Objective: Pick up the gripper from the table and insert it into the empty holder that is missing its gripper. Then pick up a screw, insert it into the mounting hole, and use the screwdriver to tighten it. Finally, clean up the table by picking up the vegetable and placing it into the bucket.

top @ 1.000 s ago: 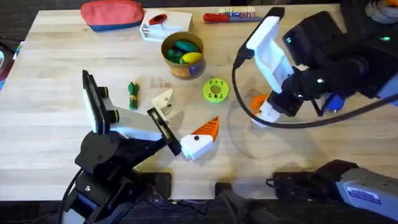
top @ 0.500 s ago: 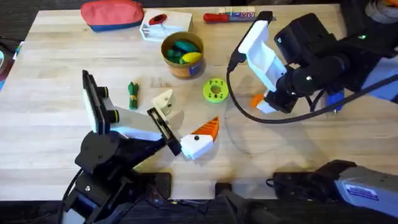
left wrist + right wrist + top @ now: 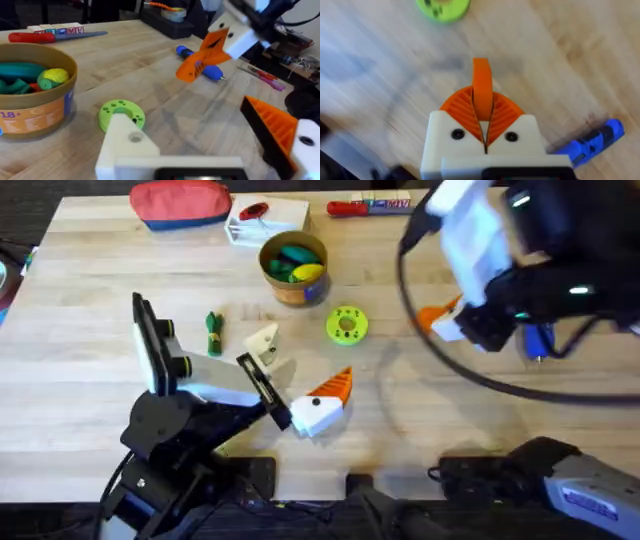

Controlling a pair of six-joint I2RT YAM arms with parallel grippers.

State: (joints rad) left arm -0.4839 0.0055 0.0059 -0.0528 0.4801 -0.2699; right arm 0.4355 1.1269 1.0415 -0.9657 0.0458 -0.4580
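Now:
Right gripper (image 3: 483, 107): clamped on the orange gripper (image 3: 482, 90), above the table (image 3: 90, 360).
Left gripper (image 3: 300, 385): apart, holder (image 3: 264, 340) bare.
Screwdriver (image 3: 537, 340): 3 o'clock.
Vegetable (image 3: 213, 332): 9 o'clock of holder.

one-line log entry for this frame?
right gripper: shut on gripper, above table | left gripper: open, holder empty | vegetable: on table

Evenly bright, diffuse overhead lighting; soft faint shadows on the bench (image 3: 100, 380). Motion blur on the right arm (image 3: 520, 260) and across the right wrist view.
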